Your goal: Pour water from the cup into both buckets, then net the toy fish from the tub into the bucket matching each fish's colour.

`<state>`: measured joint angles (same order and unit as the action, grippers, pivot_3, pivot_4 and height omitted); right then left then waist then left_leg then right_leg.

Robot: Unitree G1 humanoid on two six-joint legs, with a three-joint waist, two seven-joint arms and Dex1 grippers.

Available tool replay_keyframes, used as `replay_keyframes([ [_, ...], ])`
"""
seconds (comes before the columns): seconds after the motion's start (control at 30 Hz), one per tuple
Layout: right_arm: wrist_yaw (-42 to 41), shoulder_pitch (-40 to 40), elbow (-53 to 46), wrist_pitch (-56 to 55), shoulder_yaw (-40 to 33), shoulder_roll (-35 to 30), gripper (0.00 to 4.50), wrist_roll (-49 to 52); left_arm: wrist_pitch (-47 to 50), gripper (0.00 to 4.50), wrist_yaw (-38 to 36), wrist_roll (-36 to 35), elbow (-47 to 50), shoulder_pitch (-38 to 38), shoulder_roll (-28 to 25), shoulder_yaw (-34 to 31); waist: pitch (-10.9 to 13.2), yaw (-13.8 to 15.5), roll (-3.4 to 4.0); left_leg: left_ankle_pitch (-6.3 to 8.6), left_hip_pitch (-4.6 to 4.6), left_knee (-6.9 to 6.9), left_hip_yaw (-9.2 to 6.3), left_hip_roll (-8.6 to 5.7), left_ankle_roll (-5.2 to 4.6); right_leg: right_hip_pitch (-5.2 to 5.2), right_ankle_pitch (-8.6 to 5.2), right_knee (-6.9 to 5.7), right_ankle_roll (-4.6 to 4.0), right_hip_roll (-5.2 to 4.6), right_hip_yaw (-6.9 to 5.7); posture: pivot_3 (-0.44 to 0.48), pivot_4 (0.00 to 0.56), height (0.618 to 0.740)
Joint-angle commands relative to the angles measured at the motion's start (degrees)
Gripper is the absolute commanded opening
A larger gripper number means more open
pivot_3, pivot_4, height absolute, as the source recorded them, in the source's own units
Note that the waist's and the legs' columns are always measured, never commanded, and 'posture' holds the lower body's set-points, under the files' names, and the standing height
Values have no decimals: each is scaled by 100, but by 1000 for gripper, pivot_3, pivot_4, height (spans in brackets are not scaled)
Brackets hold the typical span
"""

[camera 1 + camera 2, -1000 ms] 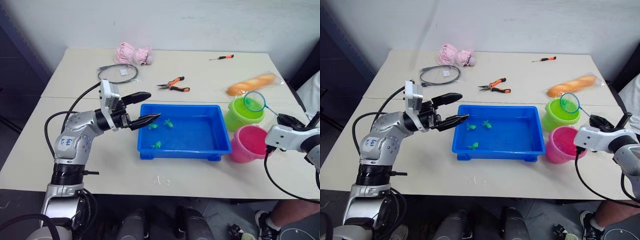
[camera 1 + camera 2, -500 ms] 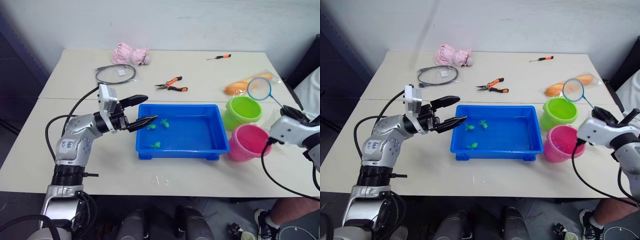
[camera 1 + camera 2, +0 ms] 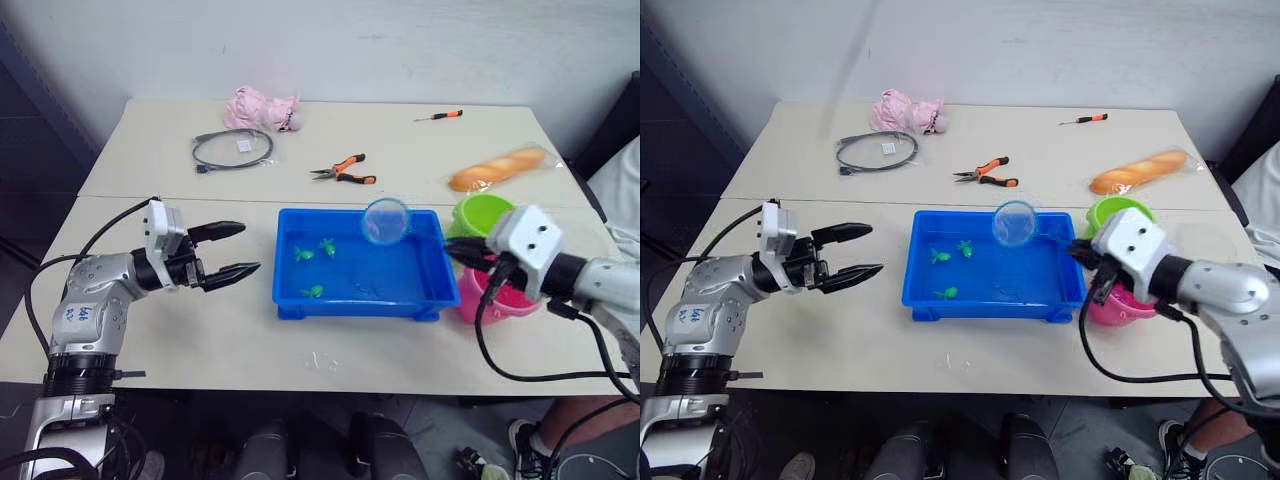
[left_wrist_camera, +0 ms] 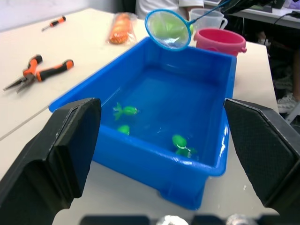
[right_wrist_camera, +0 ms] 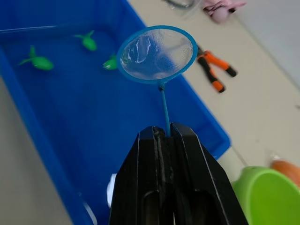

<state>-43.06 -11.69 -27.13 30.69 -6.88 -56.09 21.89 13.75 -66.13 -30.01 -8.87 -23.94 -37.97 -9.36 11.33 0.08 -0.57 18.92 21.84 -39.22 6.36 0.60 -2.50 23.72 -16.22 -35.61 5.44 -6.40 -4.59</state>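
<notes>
Right wrist view shows the right pincer [image 5: 165, 136] clenched on the net [image 5: 157, 53] above the tub [image 5: 42, 131], so netting is underway; next, dip toward the green fish [image 5: 38, 61] at upper left, while the left pincer [image 3: 232, 250] hangs released.

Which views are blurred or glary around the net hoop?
Right wrist view: the net hoop is crisp, with white glints on the mesh; the lime green bucket blurs at the corner. Left wrist view: the left claw's fingers loom soft and dark.
</notes>
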Motion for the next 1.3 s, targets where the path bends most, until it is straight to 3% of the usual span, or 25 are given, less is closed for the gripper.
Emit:
replay_keyframes([
  [0.03,124,-86,-119,427,41,59,0,-4,39,4458,7,-53,350,106,-145,-144,0,-10,0,0,1,0,1,-1,0,1,0,1,0,0,0,0,150,740],
  [0.47,-369,-706,234,801,1318,-6,0,-580,99,4458,166,42,503,254,-216,-109,0,-26,0,-1,0,1,2,1,4,4,0,-1,0,0,-2,0,150,740],
  [0.9,-1280,-2571,1438,960,3007,1032,0,-1154,-186,4458,-269,341,399,262,-373,160,0,-42,0,-2,17,-1,10,0,4,24,0,-7,0,2,-5,0,150,740],
  [1.07,-1356,-2823,2002,850,3065,1489,0,-1259,-246,4458,-334,388,379,302,-373,181,-1,-24,0,-2,34,-2,14,-2,4,47,0,-21,0,1,-5,0,150,740],
  [1.3,-1812,-2909,1727,1494,2231,1556,0,-338,-316,4458,-392,404,311,337,-426,134,-1,-33,0,-4,48,-3,33,-3,1,74,0,-34,1,3,-29,0,150,740],
])
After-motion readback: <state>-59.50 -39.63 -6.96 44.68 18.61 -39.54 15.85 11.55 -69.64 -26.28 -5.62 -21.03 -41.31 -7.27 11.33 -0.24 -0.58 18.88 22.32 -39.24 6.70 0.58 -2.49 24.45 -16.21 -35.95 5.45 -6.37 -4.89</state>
